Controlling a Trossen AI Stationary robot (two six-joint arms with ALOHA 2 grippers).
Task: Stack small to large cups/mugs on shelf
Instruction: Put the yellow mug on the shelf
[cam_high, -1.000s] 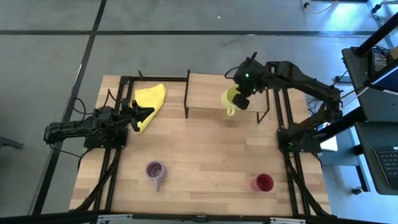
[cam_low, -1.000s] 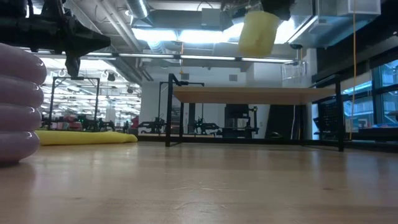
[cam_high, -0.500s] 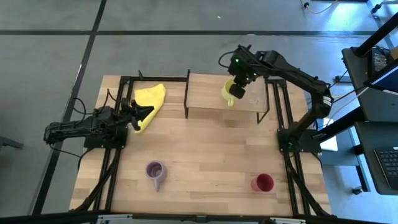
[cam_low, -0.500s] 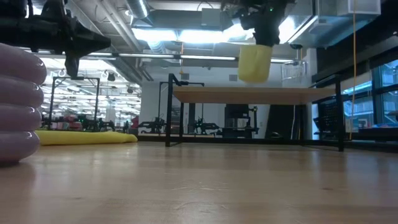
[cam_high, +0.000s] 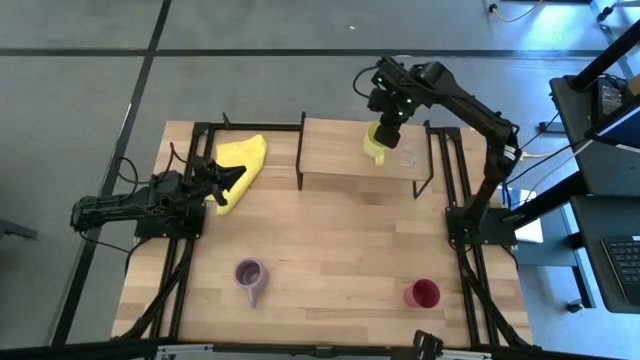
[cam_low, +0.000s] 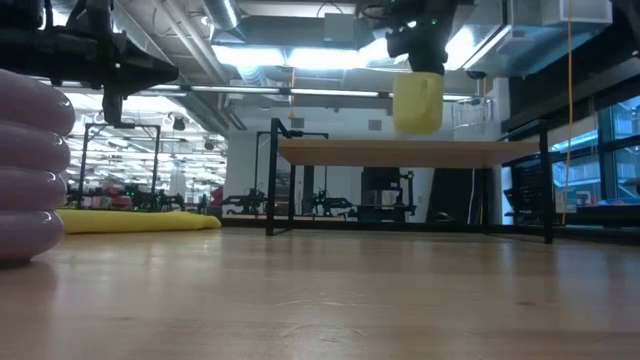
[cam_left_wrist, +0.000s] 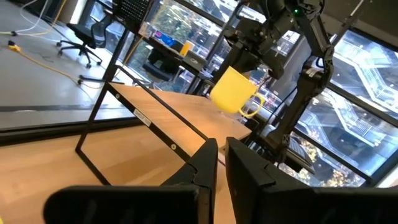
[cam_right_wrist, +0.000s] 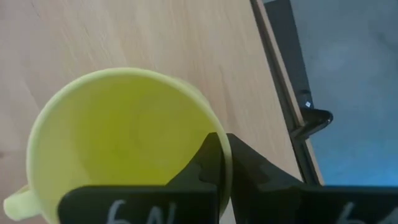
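Note:
My right gripper is shut on the yellow-green mug over the light-wood shelf at the table's far side. The mug also shows in the low view and the left wrist view. A tiny clear glass stands on the shelf just right of the mug. The lilac mug and the dark red cup stand on the table near its front edge. My left gripper is shut and empty beside the yellow cloth. My right gripper pinches the mug's rim, one finger inside the mug and one outside. The fingers come from above, pointing down. The handle lies roughly across the mug from them. The mug hangs upright, mouth up, a little above the shelf board.
The shelf's black legs stand on the table's far half. The yellow cloth lies on the table left of the shelf. Bare tabletop lies between the shelf and the two cups near the front.
My right gripper has carried the yellow-green mug toward the table's far edge, from the shelf's front edge to over the board, and down toward it. The mug, tilted a second ago, now hangs upright.

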